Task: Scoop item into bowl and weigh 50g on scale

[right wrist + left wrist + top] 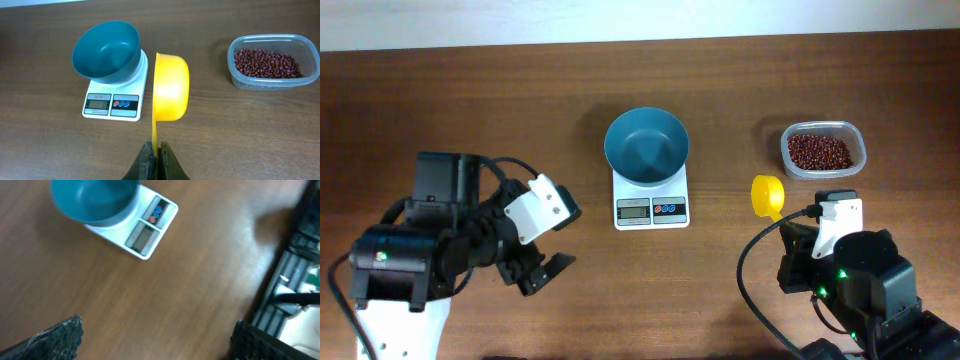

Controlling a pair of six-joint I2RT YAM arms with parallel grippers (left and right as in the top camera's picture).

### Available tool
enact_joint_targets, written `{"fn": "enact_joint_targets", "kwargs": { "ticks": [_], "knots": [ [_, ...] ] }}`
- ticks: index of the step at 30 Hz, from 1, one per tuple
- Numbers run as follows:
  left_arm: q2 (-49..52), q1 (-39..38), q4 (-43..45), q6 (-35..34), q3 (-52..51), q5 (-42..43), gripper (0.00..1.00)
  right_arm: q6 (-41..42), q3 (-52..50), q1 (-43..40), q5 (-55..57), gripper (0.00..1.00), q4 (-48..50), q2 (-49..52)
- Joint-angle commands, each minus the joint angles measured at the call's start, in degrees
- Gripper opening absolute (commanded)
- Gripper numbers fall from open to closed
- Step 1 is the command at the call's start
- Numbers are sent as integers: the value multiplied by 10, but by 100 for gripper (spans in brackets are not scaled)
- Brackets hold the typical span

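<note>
The teal-blue bowl (pixel 646 146) (pixel 94 199) (pixel 106 50) stands empty on the white scale (pixel 651 208) (pixel 146 236) (pixel 112 104) at the table's middle. Dark red-brown beans (pixel 819 152) (pixel 267 62) fill a clear tub (pixel 823 149) (pixel 273 80) to the right. My right gripper (pixel 156 150) (pixel 798 222) is shut on the handle of a yellow scoop (pixel 767 195) (pixel 171 87), which is turned on its side and holds no beans, between scale and tub. My left gripper (pixel 555 238) (pixel 155 340) hangs open over bare wood, left of and in front of the scale.
A pale wall strip runs along the table's far edge (pixel 640 35). The table's near edge and black slatted gear beyond it show at the right side of the left wrist view. Both arm bases (pixel 400 270) (pixel 860 280) occupy the near corners.
</note>
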Motion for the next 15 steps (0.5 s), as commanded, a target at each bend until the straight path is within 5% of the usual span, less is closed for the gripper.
{"fn": "enact_joint_targets", "kwargs": {
  "ticks": [1,15],
  "knots": [
    [-3,11,-24,108,10,87,99,3,10,3,11,4,4,-2],
    [2,11,9,86,10,37,99,3,10,3,11,4,4,-2]
  ]
}}
